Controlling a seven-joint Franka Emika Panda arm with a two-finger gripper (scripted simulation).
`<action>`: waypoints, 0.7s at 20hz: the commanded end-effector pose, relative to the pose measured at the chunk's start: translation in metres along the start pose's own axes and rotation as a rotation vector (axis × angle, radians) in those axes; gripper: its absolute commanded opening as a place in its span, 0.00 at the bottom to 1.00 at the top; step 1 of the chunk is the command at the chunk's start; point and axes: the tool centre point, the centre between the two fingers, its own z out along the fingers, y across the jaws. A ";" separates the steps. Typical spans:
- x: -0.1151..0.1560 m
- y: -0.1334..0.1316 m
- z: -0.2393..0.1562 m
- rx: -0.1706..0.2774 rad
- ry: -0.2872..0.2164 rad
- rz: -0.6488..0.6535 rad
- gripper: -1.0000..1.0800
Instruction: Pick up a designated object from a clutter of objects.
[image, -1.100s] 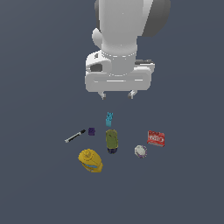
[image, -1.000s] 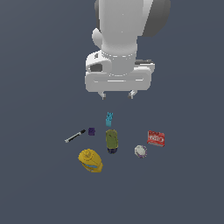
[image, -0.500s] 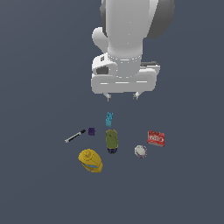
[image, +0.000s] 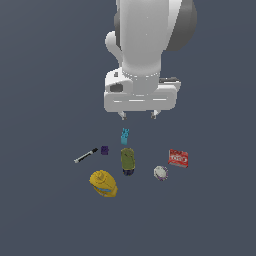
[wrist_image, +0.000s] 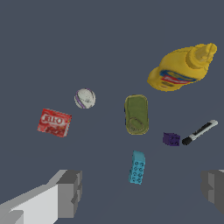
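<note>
Above clutter, gripper (image: 137, 115) hovers, jaws spread wide, holding nothing. Olive container (image: 127, 160) lies on floor below it, between teal block (image: 125, 136) and yellow bottle (image: 103, 183); marker (image: 86, 155), purple cube (image: 104, 150) alongside.

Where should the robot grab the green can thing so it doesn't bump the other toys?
Probably from straight above, pinching the olive-green container across its narrow width at the middle. It lies flat, with open floor along both long sides. The teal block sits off one end, the purple cube is near one side. The tool hangs open above.
</note>
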 end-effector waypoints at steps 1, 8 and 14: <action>0.004 0.003 0.011 -0.002 -0.002 -0.003 0.96; 0.022 0.014 0.062 -0.010 -0.005 -0.016 0.96; 0.035 0.027 0.122 -0.019 -0.009 -0.033 0.96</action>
